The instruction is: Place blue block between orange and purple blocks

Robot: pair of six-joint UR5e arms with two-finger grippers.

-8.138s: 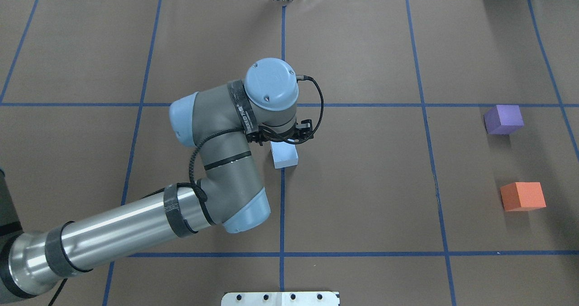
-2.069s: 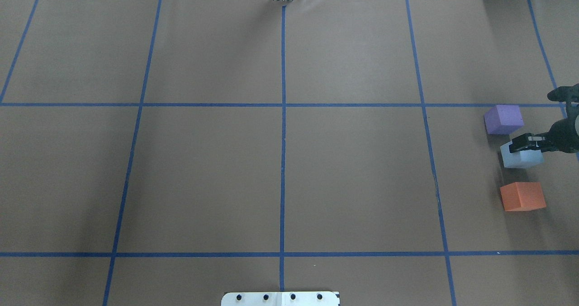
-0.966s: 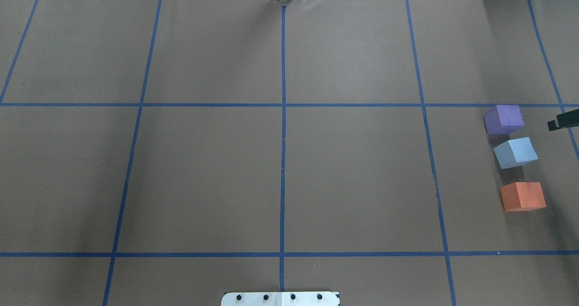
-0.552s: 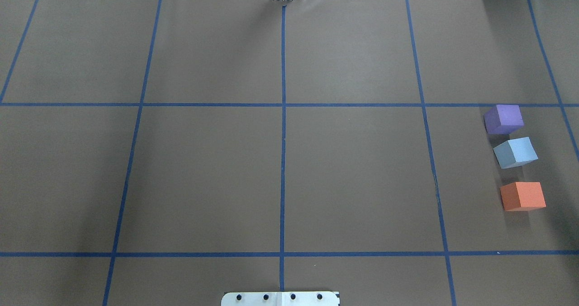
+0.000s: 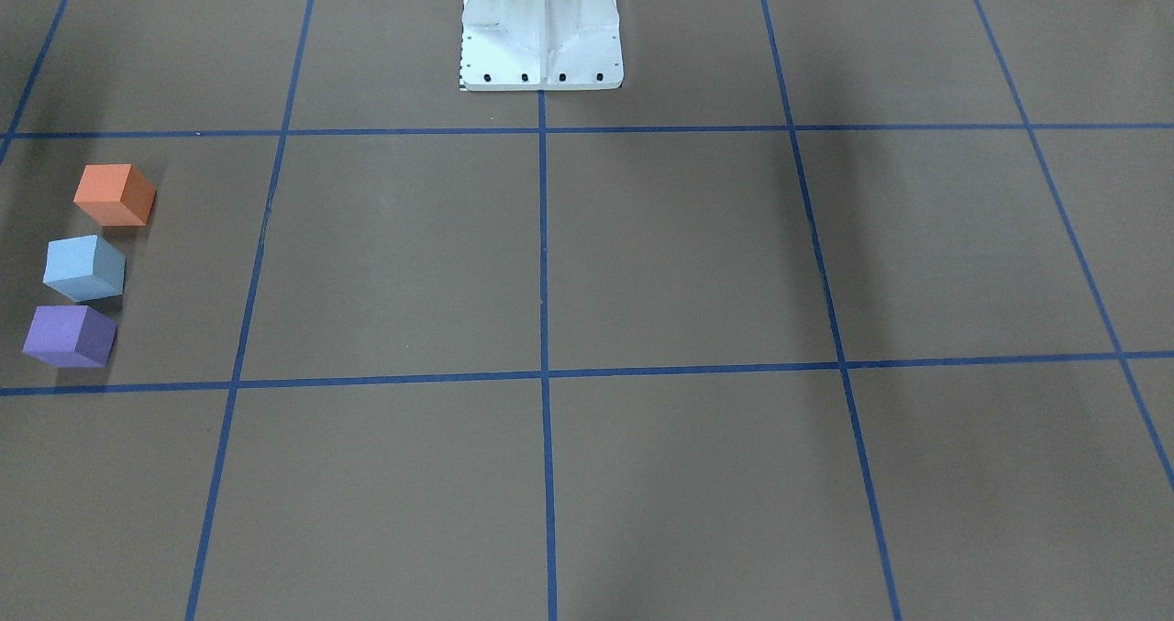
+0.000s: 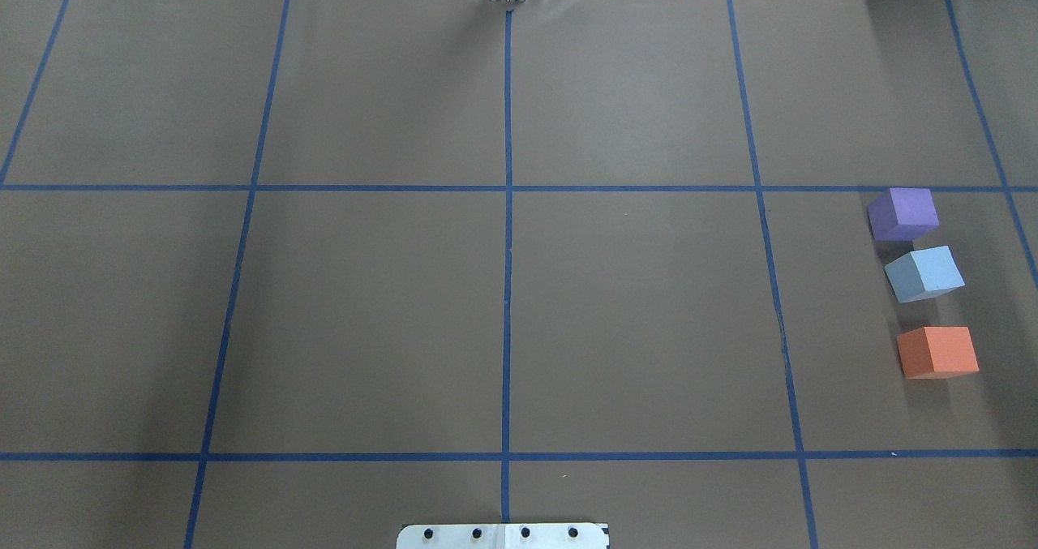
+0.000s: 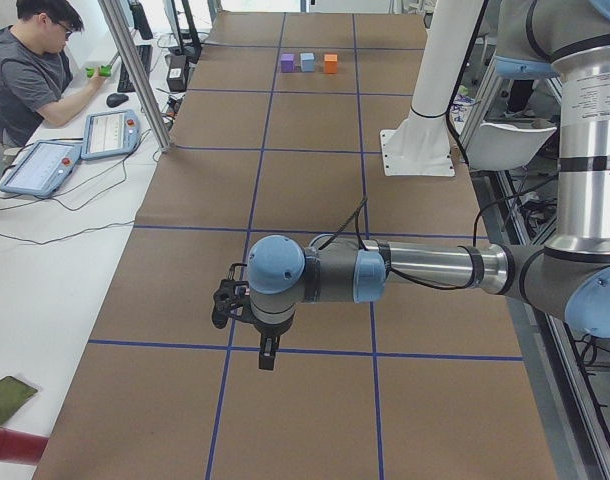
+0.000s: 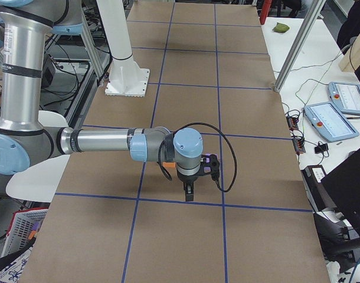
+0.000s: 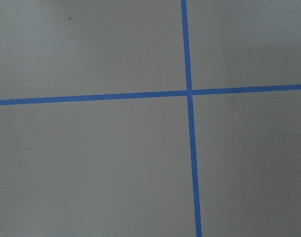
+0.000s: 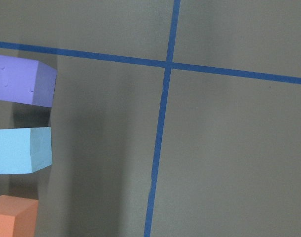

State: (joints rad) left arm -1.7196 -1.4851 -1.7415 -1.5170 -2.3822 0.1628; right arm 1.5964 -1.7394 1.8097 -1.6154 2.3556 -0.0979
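Note:
The blue block [image 6: 924,273] rests on the table between the purple block [image 6: 902,213] and the orange block [image 6: 937,352], in a line at the right and apart from both. The front-facing view shows the same line: orange [image 5: 114,194], blue [image 5: 84,267], purple [image 5: 69,335]. The right wrist view shows purple [image 10: 22,80], blue [image 10: 21,149] and orange [image 10: 13,216] at its left edge. My left gripper [image 7: 266,352] shows only in the exterior left view and my right gripper [image 8: 189,193] only in the exterior right view. I cannot tell whether they are open or shut.
The white robot base [image 5: 541,34] stands at the table's middle on the robot's side. Blue tape lines [image 6: 507,289] form a grid on the brown table cover. An operator [image 7: 30,70] sits at a side desk with tablets [image 7: 110,132].
The blue block went from the table's middle to between the purple and orange blocks. The right gripper let go of it and left the overhead view. No block moved in the last half second.

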